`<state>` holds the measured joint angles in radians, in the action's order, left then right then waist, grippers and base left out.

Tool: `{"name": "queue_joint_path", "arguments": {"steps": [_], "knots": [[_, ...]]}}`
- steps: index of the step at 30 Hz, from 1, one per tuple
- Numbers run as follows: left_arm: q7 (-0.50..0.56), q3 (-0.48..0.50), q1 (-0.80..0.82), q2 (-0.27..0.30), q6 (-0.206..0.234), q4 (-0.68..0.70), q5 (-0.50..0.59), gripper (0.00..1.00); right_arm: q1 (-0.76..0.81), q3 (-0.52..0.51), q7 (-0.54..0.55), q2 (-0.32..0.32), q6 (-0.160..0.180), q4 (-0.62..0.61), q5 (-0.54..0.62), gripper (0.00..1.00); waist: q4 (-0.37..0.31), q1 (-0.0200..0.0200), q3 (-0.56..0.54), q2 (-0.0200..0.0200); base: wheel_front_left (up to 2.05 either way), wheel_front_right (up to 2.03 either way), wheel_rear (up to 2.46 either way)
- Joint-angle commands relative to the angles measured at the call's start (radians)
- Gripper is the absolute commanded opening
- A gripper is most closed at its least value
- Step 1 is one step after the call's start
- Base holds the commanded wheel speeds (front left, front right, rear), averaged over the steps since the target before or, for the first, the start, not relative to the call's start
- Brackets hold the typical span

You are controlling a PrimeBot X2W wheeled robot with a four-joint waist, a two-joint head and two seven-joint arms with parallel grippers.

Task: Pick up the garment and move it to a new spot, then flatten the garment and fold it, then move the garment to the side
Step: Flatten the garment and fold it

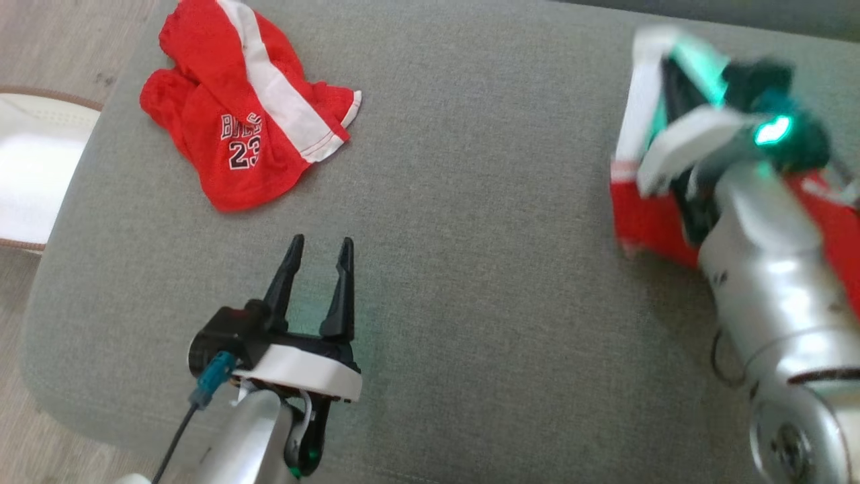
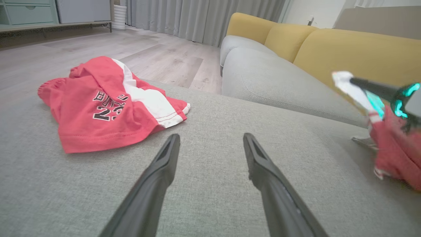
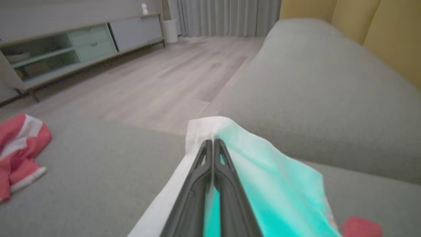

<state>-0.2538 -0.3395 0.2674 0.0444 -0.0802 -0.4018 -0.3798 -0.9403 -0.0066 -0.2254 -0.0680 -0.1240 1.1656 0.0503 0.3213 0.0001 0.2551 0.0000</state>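
Note:
My right gripper (image 1: 665, 67) is shut on the white band of a red and white garment (image 1: 645, 228) at the right side of the grey cushion (image 1: 470, 202). The cloth is lifted and blurred, and it hangs below the fingers. In the right wrist view the closed gripper (image 3: 213, 142) pinches the white fabric (image 3: 197, 131), which is tinted green by the wrist light. The left wrist view shows that garment (image 2: 394, 151) at its right edge. My left gripper (image 1: 321, 242) (image 2: 210, 138) is open and holds nothing, low over the cushion's near middle.
A second red garment (image 1: 235, 121) (image 2: 98, 108) (image 3: 16, 144) with a white stripe and the number 23 lies crumpled at the cushion's far left. A grey sofa with yellow backs (image 2: 329, 49) stands beyond. Wood floor (image 1: 40, 40) and a white object (image 1: 27, 161) are to the left.

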Motion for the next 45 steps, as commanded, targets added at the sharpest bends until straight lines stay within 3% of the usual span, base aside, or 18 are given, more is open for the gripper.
{"name": "queue_joint_path", "arguments": {"steps": [1,7,13,24,30,31,32,38,45], "knots": [[-0.008,0.02,0.014,0.006,0.003,0.033,-0.005,1.0,-0.076,0.01,-0.028,0.018,-0.007,-0.066,-0.013,0.0,-0.004,-0.0001,-0.007,0.0,0.0,0.0,0.0],[-0.008,0.024,0.011,0.006,0.007,0.04,-0.017,1.0,-0.093,0.001,-0.036,0.018,-0.007,-0.285,-0.087,0.0,-0.01,-0.0001,-0.028,0.0,0.0,0.0,0.0],[-0.008,0.039,-0.005,0.006,0.007,0.037,-0.011,1.0,-0.009,0.125,-0.036,0.018,-0.007,-0.384,-0.114,0.0,-0.014,-0.0001,-0.059,0.0,0.0,0.0,0.0],[-0.008,0.08,-0.057,0.006,0.005,0.018,0.018,1.0,0.363,0.544,-0.036,0.018,-0.007,-0.565,-0.255,0.0,-0.059,-0.0001,-0.154,0.0,0.0,0.0,0.0],[-0.008,0.132,-0.089,0.006,0.002,0.011,0.041,1.0,0.51,0.743,-0.004,0.018,-0.007,-0.56,-0.322,0.0,-0.099,-0.0001,-0.212,0.0,0.0,0.0,0.0],[-0.008,0.14,-0.095,0.006,0.001,0.01,0.045,1.0,0.524,0.775,0.018,0.018,-0.007,-0.552,-0.338,0.4,-0.106,-0.0001,-0.22,0.0,0.0,0.0,0.0],[-0.008,0.147,-0.101,0.006,0.0,0.009,0.049,1.0,0.533,0.801,0.038,0.018,-0.007,-0.547,-0.362,1.0,-0.112,-0.0001,-0.226,0.0,0.0,0.0,0.0],[-0.008,0.182,-0.123,0.006,-0.004,0.016,0.06,1.0,0.508,0.801,0.027,0.018,-0.007,-0.546,-0.436,1.0,-0.162,-0.0001,-0.246,0.0,0.0,0.0,0.0],[-0.008,0.188,-0.134,0.006,-0.009,0.036,0.061,1.0,0.48,0.626,-0.023,0.018,-0.007,-0.548,-0.403,1.0,-0.219,-0.0001,-0.259,0.0,0.0,0.0,0.0]]}}
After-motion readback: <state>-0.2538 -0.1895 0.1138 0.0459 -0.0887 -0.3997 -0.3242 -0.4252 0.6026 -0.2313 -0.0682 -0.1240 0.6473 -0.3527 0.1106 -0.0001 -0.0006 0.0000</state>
